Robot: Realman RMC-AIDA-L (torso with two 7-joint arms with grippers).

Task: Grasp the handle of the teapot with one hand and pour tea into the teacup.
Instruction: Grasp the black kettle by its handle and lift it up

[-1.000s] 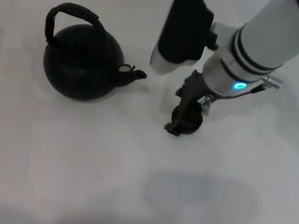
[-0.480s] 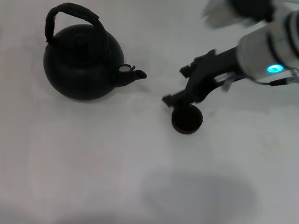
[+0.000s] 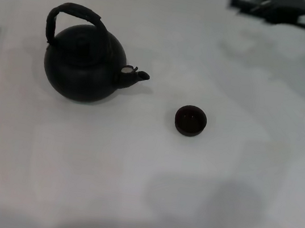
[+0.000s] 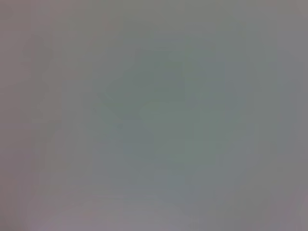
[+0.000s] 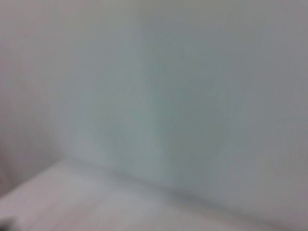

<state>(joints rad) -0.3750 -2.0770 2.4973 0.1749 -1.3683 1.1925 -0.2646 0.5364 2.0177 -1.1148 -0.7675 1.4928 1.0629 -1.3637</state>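
Note:
The teapot (image 3: 83, 69) is a large round black pot standing on the white table at the left, its short spout (image 3: 138, 76) pointing right. Its thick black arched handle (image 3: 75, 13) loops over the top, tilted toward the far left. The teacup (image 3: 190, 120) is a small dark round cup standing upright to the right of the spout, apart from the pot. My right gripper (image 3: 246, 5) is high at the far right edge of the head view, far from both and holding nothing. My left gripper is out of view. The left wrist view shows only blank grey surface; the right one also shows the edge of a white surface below.
The white table (image 3: 129, 191) spreads around the pot and the cup. A soft shadow lies on it near the front, right of centre. Nothing else stands on it.
My right gripper has let go of the teacup, risen and pulled away to the far right. The teacup stays upright where it was set. The teapot has not moved.

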